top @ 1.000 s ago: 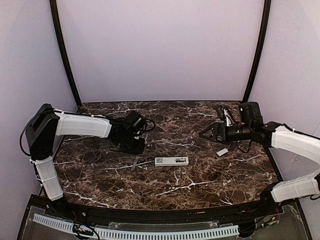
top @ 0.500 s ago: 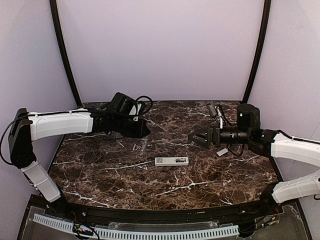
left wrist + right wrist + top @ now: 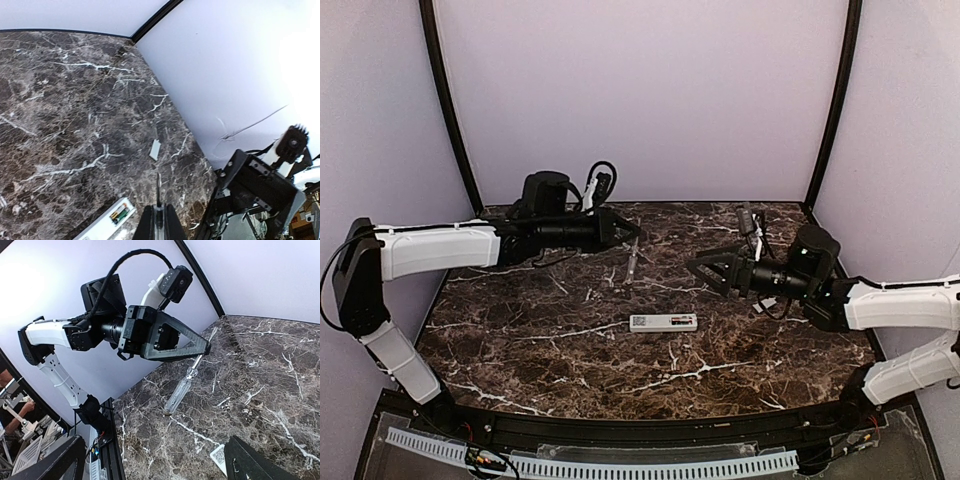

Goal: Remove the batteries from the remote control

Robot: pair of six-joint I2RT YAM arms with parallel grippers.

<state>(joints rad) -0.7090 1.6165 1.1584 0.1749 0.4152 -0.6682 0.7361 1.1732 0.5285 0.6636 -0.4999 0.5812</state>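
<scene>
Found the remote control [image 3: 663, 322] lying flat near the middle of the tabletop, a little toward the near edge and parallel to it, with batteries [image 3: 119, 215] showing in its open bay. Noted the left gripper [image 3: 636, 236] nearer the far edge, clamped on the shaft of a screwdriver [image 3: 632, 262] hanging handle-down. Saw the right gripper [image 3: 700, 272] toward the right edge, jaws spread, holding nothing. Spotted a small white cover piece [image 3: 155, 149] lying apart from the remote.

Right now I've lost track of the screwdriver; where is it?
Top view: the screwdriver is held in the left gripper, left of centre, over the table, beyond the remote control.
</scene>
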